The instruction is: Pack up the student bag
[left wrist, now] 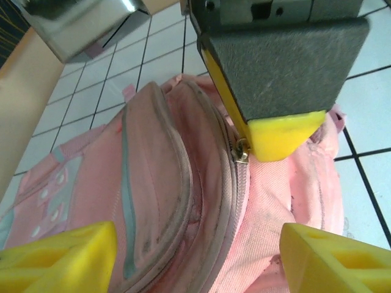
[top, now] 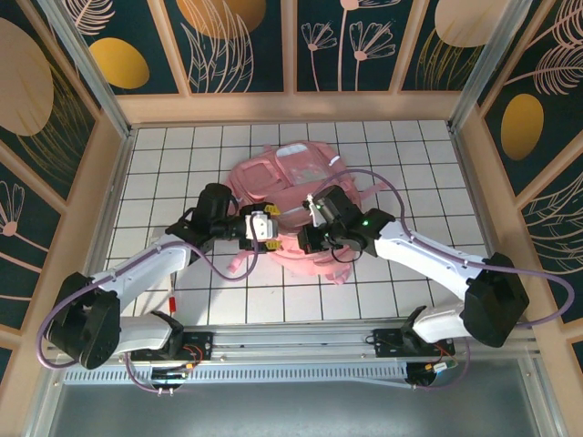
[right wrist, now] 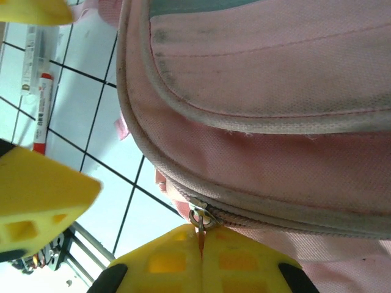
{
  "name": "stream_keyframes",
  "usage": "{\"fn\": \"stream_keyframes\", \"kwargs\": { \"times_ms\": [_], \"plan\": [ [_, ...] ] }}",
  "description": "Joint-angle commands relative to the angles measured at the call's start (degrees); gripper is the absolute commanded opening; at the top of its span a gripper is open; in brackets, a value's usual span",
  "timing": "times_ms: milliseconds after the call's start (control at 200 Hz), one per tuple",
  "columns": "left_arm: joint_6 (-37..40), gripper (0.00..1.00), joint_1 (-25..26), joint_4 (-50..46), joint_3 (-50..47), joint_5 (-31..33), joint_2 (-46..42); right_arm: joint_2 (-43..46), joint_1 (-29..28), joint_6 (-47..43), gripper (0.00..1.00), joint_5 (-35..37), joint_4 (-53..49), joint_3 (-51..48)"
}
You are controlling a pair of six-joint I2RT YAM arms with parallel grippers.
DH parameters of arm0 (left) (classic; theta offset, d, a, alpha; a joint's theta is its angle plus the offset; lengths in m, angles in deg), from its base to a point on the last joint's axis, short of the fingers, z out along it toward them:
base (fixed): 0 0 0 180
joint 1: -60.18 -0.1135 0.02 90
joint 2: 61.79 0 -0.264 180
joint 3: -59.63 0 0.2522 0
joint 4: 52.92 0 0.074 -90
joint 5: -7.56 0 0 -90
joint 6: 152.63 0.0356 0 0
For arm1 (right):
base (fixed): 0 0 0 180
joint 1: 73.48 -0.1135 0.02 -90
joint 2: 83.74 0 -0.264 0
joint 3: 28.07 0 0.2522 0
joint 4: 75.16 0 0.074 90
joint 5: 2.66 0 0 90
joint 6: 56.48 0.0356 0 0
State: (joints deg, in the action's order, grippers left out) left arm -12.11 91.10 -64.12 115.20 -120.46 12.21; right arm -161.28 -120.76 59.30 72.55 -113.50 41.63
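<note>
Top external view has the student bag (top: 282, 173) lying on the white tiled table (top: 182, 146), about mid-table and a little towards the far wall, with both arms reaching in over its near side; right wrist view shows the bag's zip running under a piped seam, with a small metal zip pull (right wrist: 200, 221) hanging at the visible end of the zip; the right gripper (right wrist: 201, 261) is closed, its two yellow tips pressed together with that pull pinched between them; left wrist view shows the left gripper (left wrist: 195, 262) spread wide, its yellow fingertips (left wrist: 61, 256) well apart over the pink fabric and holding nothing, the seam and zip passing between them; one yellow tip of the right gripper sits just ahead, at the zip; off to the side, a red-and-white marker (right wrist: 40, 91) lies flat on the tiles, apart from the bag.
</note>
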Motion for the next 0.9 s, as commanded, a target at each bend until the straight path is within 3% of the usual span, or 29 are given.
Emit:
{"fn": "stream_keyframes", "kwargs": {
  "times_ms": [0,160,250,310,370,500,656,726,801,896],
  "plan": [
    [0.53,0.65,1.04,0.24,1.45,1.94,2.59,0.33,-0.71,-0.21,0.0,-3.52,5.1,1.7],
    [1.12,0.61,3.46,-0.02,2.09,6.56,7.11,1.17,-0.9,0.98,0.0,-4.15,6.92,-0.1],
    [-1.04,0.54,3.96,1.92,2.58,7.72,8.81,0.6,-1.37,1.84,0.0,-5.01,7.73,-0.65],
    [-1.41,0.34,4.31,2.56,3.0,7.89,9.74,0.17,-1.83,2.45,0.0,-5.08,9.05,-1.18],
    [-2.7,0.0,4.41,2.0,4.07,9.22,10.53,-0.73,-1.89,3.16,0.0,-2.87,7.62,-0.4],
    [-1.04,0.0,4.08,1.19,3.41,11.78,9.08,-1.87,0.93,4.11,0.0,7.57,-3.05,1.7],
    [0.4,0.0,-1.11,0.9,1.68,2.82,5.99,-1.34,11.1,1.96,0.0,12.71,-12.0,-1.38],
    [4.51,0.0,-3.53,0.89,0.17,-0.19,4.99,-1.75,15.33,2.34,0.0,15.44,-15.67,-1.49],
    [9.97,0.0,-4.9,-0.19,-0.9,-1.55,4.56,-2.89,19.04,1.96,0.0,19.22,-15.1,-1.33],
    [14.52,0.0,-6.07,-3.45,-0.53,-6.34,4.64,-5.01,22.55,-1.6,0.0,16.81,-7.46,-1.72]
  ]
}}
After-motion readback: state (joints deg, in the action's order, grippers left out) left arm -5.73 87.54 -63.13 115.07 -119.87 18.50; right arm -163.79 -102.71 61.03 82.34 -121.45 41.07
